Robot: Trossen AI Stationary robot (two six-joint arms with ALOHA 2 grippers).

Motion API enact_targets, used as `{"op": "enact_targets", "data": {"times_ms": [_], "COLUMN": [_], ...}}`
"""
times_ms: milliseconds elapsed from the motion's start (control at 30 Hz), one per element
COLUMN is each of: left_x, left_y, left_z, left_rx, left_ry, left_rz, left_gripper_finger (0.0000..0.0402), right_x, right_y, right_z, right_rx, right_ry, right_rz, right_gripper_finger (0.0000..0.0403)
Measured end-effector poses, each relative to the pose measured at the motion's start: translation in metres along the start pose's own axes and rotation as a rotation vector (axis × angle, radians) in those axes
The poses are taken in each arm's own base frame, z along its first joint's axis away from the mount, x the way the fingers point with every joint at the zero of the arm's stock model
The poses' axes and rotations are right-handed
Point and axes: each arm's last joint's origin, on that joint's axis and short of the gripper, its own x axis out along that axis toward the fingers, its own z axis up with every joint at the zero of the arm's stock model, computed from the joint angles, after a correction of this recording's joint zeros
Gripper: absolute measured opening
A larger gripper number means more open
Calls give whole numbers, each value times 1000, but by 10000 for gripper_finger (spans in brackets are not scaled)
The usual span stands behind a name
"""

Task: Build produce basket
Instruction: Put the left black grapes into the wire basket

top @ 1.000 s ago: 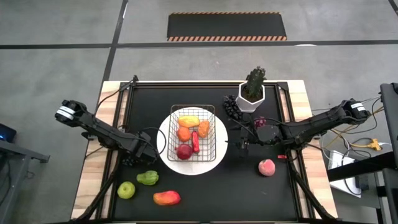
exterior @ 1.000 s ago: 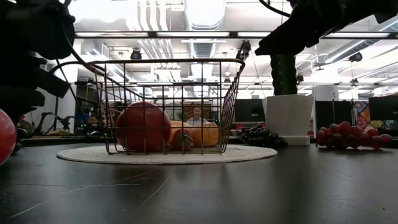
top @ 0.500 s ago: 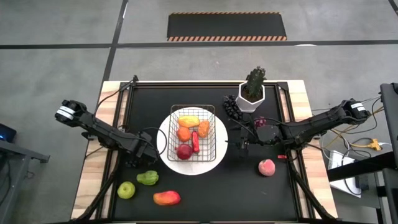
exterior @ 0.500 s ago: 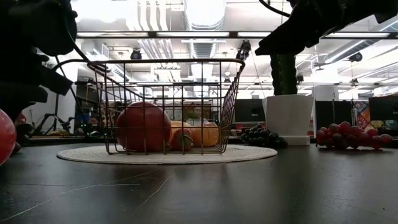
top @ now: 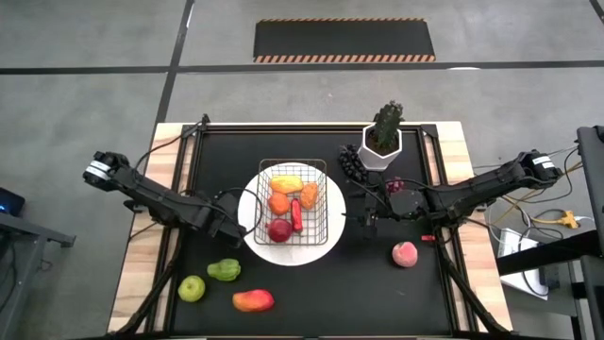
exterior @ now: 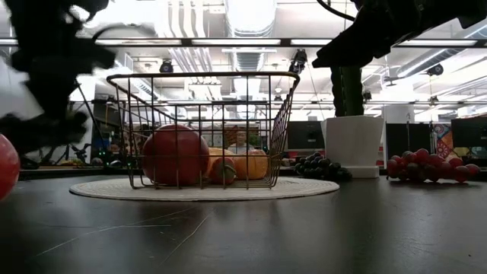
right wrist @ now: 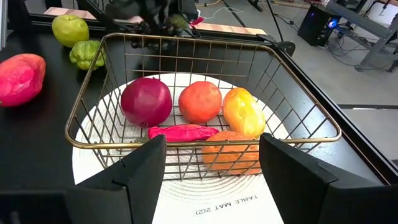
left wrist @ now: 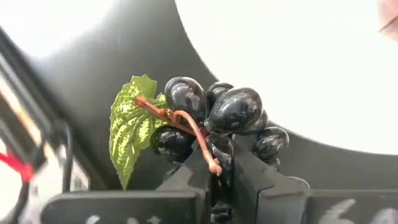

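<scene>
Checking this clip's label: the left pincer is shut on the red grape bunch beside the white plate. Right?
Not quite. The left pincer is shut on the dark grape bunch, as the left wrist view shows; it is beside the white plate in the high view. The red grape bunch lies on the table in the low view.

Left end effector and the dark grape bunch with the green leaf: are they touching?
Touching. The left wrist view shows the left end effector shut on the dark grape bunch with the green leaf, its brown stem pinched between the fingers.
</scene>
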Motion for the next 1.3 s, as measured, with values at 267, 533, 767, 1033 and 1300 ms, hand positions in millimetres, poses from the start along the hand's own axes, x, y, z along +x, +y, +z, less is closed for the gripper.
{"op": "enact_targets", "data": {"times_ms": [267, 533, 767, 1033, 1300], "left_x": [-51, -94, -107, -66, -18], "left_y": [-9, -28, -54, -67, -80], "left_z": [33, 62, 92, 125, 152], "left_rx": [74, 206, 318, 301, 285], "left_ry": [-415, -793, -1084, -1168, -1075], "left_rz": [-16, -55, -181, -273, -171], "left_gripper_finger": [13, 13, 13, 13, 13], "right_x": [0, 0, 0, 0, -2], "right_y": [0, 0, 0, 0, -1], "right_z": [0, -1, -6, -8, -7], "right_rx": [-2, -2, -13, 0, 8], "right_ry": [0, 1, 36, 50, 48], "right_rz": [0, 0, 0, 0, -1], "right_gripper_finger": [242, 235, 237, 231, 231]}}
